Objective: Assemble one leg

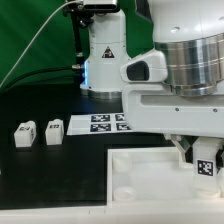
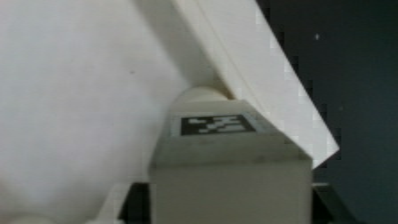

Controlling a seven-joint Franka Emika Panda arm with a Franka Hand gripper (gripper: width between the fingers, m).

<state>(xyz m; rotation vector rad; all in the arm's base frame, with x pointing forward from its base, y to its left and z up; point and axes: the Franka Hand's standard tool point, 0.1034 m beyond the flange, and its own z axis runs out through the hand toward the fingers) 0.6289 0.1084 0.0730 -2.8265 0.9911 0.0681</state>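
**Leg standing at the edge of the panel**

The leg [image 1: 207,168] is a small chunky block of matte white plastic with a black-and-white square tag on its face. It stands between the gripper's fingers at the exterior view's right, in a corner socket of the big white panel [image 1: 135,180]. The gripper is closing on it.

The wrist view shows what the exterior view does not. The leg [image 2: 221,165] has a rounded end, and that end meets the thick, smooth edge of the panel [image 2: 80,90], which runs slantwise across the picture. Dark fingers [image 2: 317,203] show as thin strips on either flank of the block.

The exterior view shows the room around it. The panel is a flat slab with a raised rim and a round socket near its corner. Well apart from it, toward the exterior view's left, two more blocks [image 1: 38,132] of the same kind stand side by side on the black table [image 1: 40,165]. Between them and the arm [image 1: 190,70] lies the thin marker board [image 1: 98,123] with its tags. The arm is glossy white with a ribbed grey joint, and a green curtain [image 1: 30,40] hangs behind.
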